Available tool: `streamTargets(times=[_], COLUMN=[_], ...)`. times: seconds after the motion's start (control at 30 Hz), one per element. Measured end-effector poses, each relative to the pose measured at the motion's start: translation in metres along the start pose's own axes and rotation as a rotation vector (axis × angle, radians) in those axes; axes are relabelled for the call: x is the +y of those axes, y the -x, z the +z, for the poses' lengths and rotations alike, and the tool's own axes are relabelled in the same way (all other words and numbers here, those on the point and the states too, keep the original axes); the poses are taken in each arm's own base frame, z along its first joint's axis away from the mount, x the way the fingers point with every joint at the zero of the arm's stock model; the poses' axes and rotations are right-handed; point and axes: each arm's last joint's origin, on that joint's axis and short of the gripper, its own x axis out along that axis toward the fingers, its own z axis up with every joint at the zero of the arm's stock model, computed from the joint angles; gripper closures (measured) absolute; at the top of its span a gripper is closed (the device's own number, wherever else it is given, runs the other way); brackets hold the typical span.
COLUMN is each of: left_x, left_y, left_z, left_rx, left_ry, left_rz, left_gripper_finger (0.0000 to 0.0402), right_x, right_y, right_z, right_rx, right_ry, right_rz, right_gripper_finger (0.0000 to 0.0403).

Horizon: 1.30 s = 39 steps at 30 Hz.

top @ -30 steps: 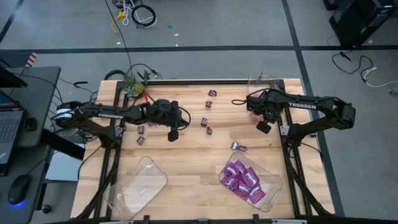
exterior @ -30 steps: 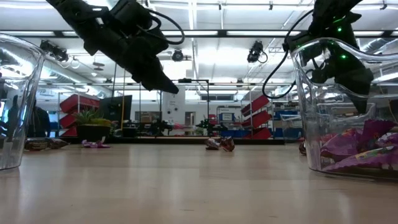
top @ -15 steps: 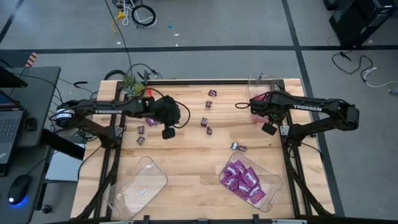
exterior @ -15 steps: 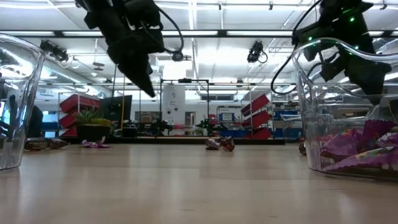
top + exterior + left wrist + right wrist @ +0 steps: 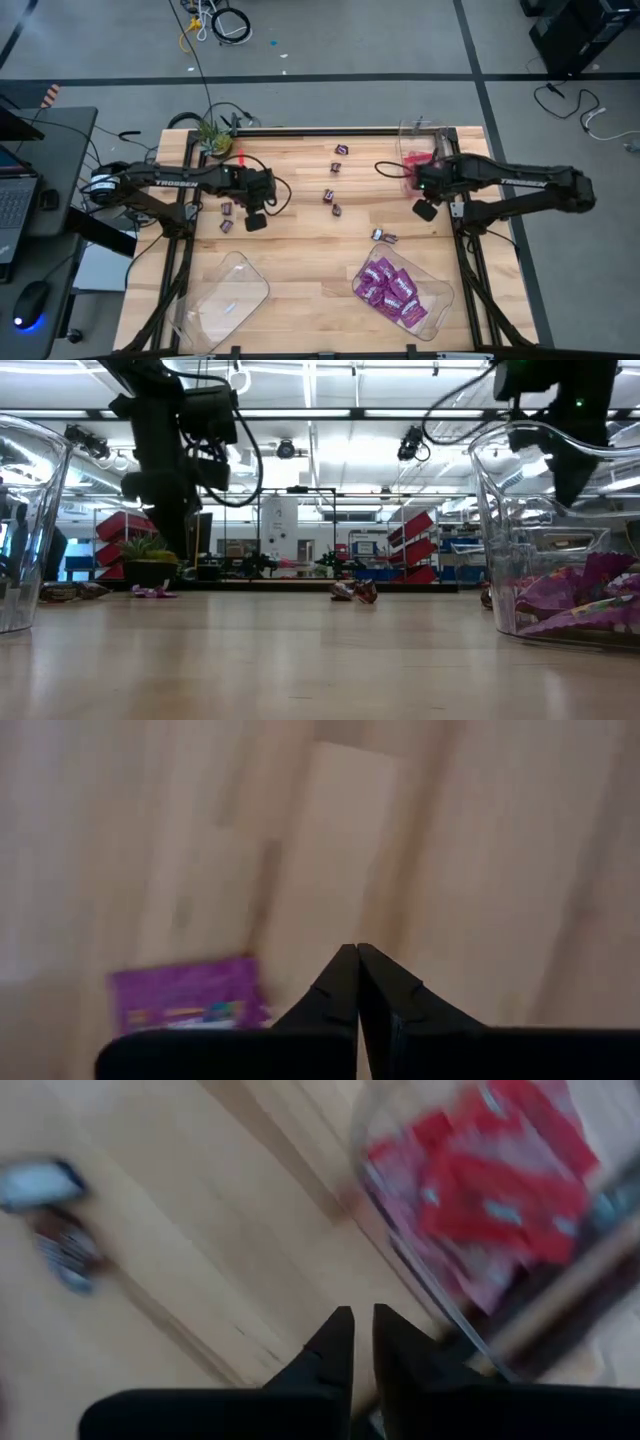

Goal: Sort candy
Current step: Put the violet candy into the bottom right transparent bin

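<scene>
Candy lies scattered over the wooden table (image 5: 310,260). Flat, shiny purple-magenta packets (image 5: 392,288) fill the clear tray (image 5: 440,295) at the near right. Red packets (image 5: 480,1190) sit in another clear tray (image 5: 412,130) at the far right corner. Tiny dark wrapped pieces (image 5: 331,197) dot the middle. The left gripper (image 5: 255,222) hangs above the table with fingers pressed together, empty, near 2 purple pieces (image 5: 226,217). The right gripper (image 5: 424,210), beside the red tray, shows a narrow gap and holds nothing.

Two matte black jointed arms, each marked TROSSEN in white on the forearm; black cables loop beside the wrists; tapered black fingers (image 5: 345,990) end each arm.
</scene>
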Motion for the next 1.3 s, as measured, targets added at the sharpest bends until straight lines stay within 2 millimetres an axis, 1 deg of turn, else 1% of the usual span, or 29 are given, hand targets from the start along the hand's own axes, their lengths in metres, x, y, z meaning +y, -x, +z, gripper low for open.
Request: streamTargets(times=[0.1, 0.27, 0.43, 0.6, 0.77, 1.0, 1.2, 1.3], left_x=[0.003, 0.004, 0.01, 0.019, 0.028, 0.037, 0.041, 0.041], left_y=[0.0, -0.004, -0.014, -0.025, -0.035, -0.044, -0.048, -0.05], left_z=[-0.001, -0.003, -0.007, -0.016, -0.023, -0.029, -0.032, -0.034], left_rx=[0.006, 0.059, 0.105, 0.104, 0.095, 0.057, 0.044, 0.037], left_ry=[-0.009, -0.01, 0.026, 0.068, 0.086, 0.095, 0.069, 0.068], left_rz=[0.094, 0.107, 0.123, 0.137, 0.139, 0.139, 0.124, 0.125], left_gripper_finger=[0.0378, 0.0328, 0.0277, 0.0247, 0.0244, 0.0243, 0.0244, 0.0254], right_x=[0.011, 0.031, 0.046, 0.056, 0.061, 0.064, 0.064, 0.064], right_y=[0.002, 0.002, 0.001, -0.001, -0.001, 0.0, 0.0, 0.0], right_z=[0.006, 0.017, 0.022, 0.024, 0.023, 0.025, 0.025, 0.025], right_rx=[-0.092, -0.218, -0.271, -0.292, -0.313, -0.345, -0.349, -0.35], right_ry=[0.018, 0.079, 0.142, 0.186, 0.206, 0.207, 0.206, 0.205], right_rz=[0.058, 0.143, 0.181, 0.183, 0.162, 0.179, 0.181, 0.182], right_gripper_finger=[0.0367, 0.0361, 0.0359, 0.0359, 0.0359, 0.0359, 0.0359, 0.0359])
